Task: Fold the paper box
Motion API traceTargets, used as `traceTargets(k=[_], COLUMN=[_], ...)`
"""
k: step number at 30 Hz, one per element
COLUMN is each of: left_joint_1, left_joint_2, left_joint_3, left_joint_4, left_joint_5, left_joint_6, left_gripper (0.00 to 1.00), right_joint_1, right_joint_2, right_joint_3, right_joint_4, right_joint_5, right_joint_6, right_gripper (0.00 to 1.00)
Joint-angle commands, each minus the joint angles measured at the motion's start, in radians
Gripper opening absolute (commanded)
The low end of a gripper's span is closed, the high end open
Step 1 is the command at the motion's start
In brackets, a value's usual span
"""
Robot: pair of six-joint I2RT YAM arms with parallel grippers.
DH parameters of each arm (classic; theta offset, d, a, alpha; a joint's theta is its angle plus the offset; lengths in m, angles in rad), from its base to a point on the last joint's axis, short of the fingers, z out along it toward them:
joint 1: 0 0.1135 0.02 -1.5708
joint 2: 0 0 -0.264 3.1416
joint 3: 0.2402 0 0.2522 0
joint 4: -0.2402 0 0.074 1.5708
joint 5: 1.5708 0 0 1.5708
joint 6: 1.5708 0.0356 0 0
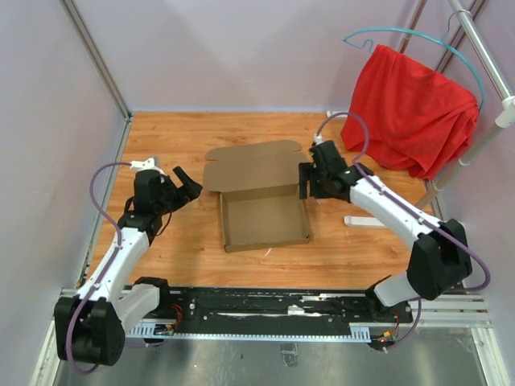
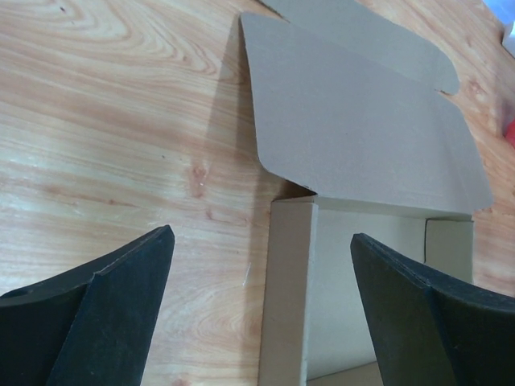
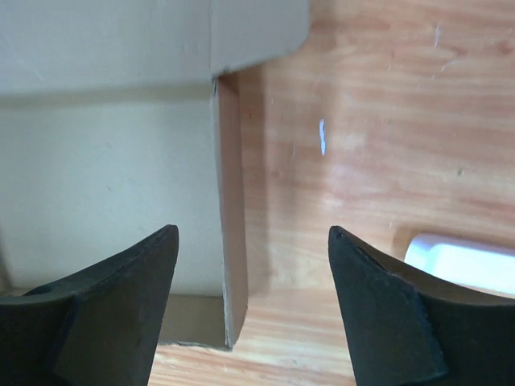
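The paper box is plain brown, the table orange wood-grain, the cloth bright red

1. No text, label, brand, number or sign can be read in any of the three views.
2. The paper box shows plain brown cardboard on every visible face, with no print.
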Motion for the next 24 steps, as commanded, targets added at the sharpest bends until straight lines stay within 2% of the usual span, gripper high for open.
traceTargets(k=[1, 5, 11, 15, 19, 24], left_joint_1=[0.003, 0.003, 0.004, 0.003, 0.003, 0.003], left_joint_2=[0.105, 0.270, 0.431, 0.527, 0.611, 0.666], left_joint_3=[0.058, 0.113, 0.202, 0.291, 0.332, 0.358], left_joint_4=[0.064, 0.116, 0.156, 0.134, 0.149, 0.167], left_joint_5=[0.056, 0.084, 0.009, -0.028, 0.001, 0.040], left_joint_6=[-0.036, -0.078, -0.091, -0.071, -0.075, -0.070], left_gripper=[0.99, 0.99, 0.97, 0.95, 0.91, 0.87], right_joint_1=[-0.183, -0.278, -0.302, -0.315, -0.317, -0.317], right_joint_2=[-0.008, 0.115, 0.324, 0.476, 0.561, 0.589], right_joint_3=[-0.004, 0.108, 0.292, 0.424, 0.475, 0.494], right_joint_4=[0.109, 0.120, 0.127, 0.073, 0.068, 0.078], right_joint_5=[-0.286, -0.396, -0.444, -0.446, -0.451, -0.464], right_joint_6=[-0.009, -0.016, -0.026, -0.046, -0.057, -0.070], right_gripper=[0.77, 0.80, 0.81, 0.80, 0.78, 0.77])
